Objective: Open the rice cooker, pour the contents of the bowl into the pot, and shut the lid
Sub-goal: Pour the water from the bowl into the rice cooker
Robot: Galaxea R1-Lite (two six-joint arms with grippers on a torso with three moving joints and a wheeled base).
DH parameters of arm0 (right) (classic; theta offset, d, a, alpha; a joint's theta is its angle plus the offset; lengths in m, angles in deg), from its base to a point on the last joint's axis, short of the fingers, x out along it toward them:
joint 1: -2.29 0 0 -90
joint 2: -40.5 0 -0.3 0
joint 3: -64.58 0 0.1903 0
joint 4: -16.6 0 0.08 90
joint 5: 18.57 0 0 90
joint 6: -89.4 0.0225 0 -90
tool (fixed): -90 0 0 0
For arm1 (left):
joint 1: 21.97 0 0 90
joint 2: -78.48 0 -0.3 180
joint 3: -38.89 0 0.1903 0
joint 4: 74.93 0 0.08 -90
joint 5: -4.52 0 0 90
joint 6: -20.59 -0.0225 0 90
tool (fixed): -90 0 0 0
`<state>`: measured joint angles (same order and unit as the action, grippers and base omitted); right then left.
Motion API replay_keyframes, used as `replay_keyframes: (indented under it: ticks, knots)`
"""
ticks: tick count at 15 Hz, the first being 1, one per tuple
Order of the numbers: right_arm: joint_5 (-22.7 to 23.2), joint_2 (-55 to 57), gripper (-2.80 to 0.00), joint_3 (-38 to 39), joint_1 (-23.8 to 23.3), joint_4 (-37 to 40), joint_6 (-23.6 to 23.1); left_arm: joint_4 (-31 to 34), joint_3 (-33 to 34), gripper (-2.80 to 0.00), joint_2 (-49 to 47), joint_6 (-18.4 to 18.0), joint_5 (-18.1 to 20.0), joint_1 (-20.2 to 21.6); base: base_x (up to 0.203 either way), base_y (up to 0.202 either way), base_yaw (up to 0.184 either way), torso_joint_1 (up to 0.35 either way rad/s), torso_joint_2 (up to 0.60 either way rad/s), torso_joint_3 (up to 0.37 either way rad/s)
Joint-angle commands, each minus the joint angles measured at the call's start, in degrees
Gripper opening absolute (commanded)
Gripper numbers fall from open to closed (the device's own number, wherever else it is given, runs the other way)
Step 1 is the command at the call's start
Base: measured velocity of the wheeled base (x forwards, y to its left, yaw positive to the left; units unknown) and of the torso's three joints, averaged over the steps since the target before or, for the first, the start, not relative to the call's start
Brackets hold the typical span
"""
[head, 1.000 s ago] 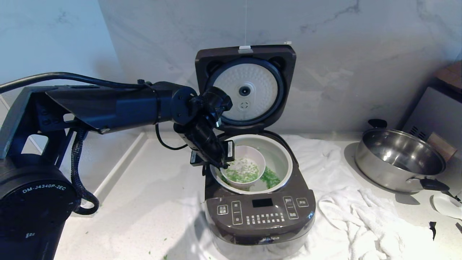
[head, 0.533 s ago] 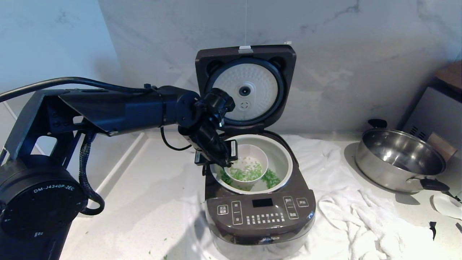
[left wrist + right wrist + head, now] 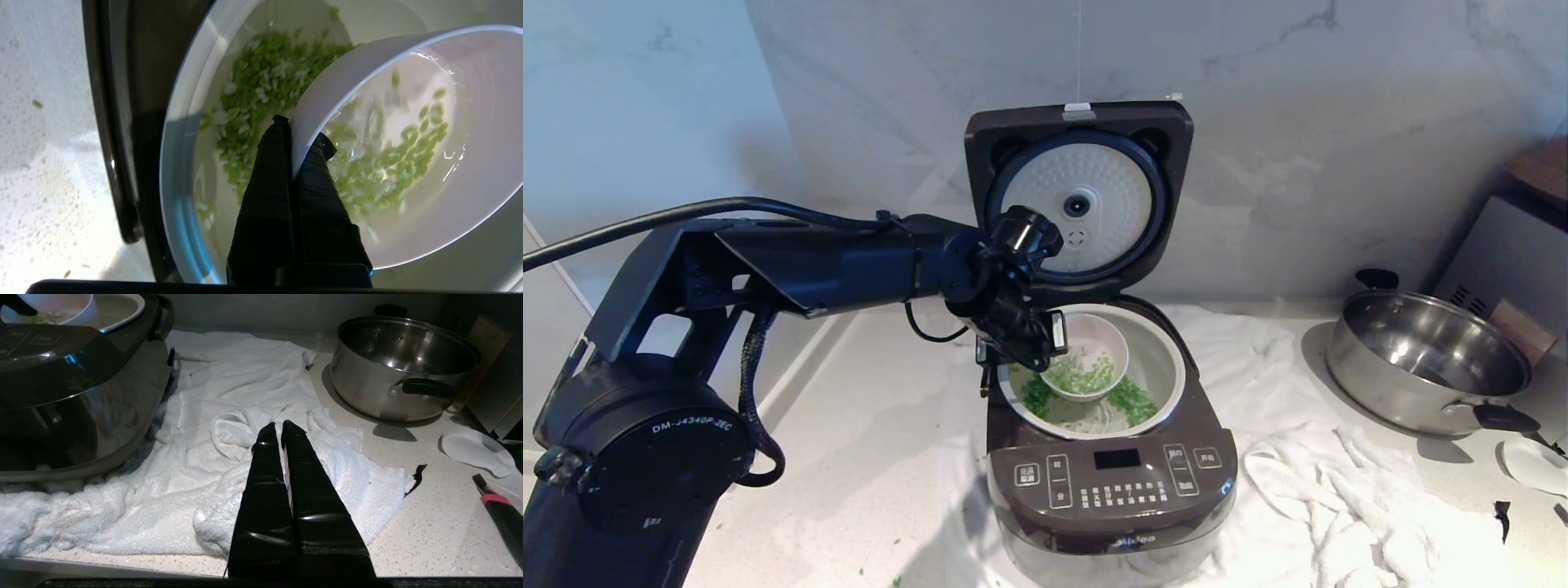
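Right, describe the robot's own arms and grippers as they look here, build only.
The left arm is matte black, a boxy link narrowing to a round wrist, with a black cable along its top and a braided hose looping below. Its round joint housing carries white lettering. The left gripper and the right gripper each have two long, tapering, glossy black fingers.

Glossy plastic rice cooker (image 3: pixel 1111 482), shiny steel saucepan (image 3: pixel 1425 359), fluffy terry towel (image 3: pixel 1339 498).
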<state>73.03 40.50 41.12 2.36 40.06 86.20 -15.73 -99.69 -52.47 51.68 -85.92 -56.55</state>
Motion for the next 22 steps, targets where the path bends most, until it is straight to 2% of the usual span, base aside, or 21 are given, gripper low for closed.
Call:
replay_keyframes:
  ticks: [1,3,6,9,11,14,22]
  knots:
    - [-0.01,-0.09,-2.80,0.01,0.01,-0.01,-0.05,-0.59,0.08,-2.80,-0.09,0.20,-0.21,-0.09,0.000,0.000,0.000,0.000,0.00,0.000]
    - [-0.01,-0.09,-2.80,0.01,0.02,-0.01,-0.05,-2.06,0.16,-2.80,0.35,1.16,-1.04,-0.13,0.000,0.000,0.000,0.000,0.00,0.000]
    - [0.07,-0.09,-2.80,0.01,0.01,-0.01,-0.05,-6.55,1.87,-2.80,-0.43,3.89,-4.93,-1.07,0.000,0.000,0.000,0.000,0.00,0.000]
    - [-0.01,-0.09,-2.80,0.01,0.01,-0.01,-0.05,-7.73,2.16,-2.80,-0.21,6.28,-4.69,-2.02,0.000,0.000,0.000,0.000,0.00,0.000]
    - [0.05,-0.09,-2.80,0.01,0.01,-0.01,-0.05,-11.99,3.50,-2.80,-0.68,7.69,-4.77,-2.99,0.000,0.000,0.000,0.000,0.00,0.000]
    - [-0.01,-0.09,-2.80,0.01,0.01,-0.01,-0.05,-24.33,8.21,-2.80,0.07,11.15,-4.78,-2.81,0.000,0.000,0.000,0.000,0.00,0.000]
    - [-0.01,-0.09,-2.80,0.01,0.01,-0.01,-0.05,-69.43,34.21,-2.80,2.37,11.61,-2.89,-1.08,0.000,0.000,0.000,0.000,0.00,0.000]
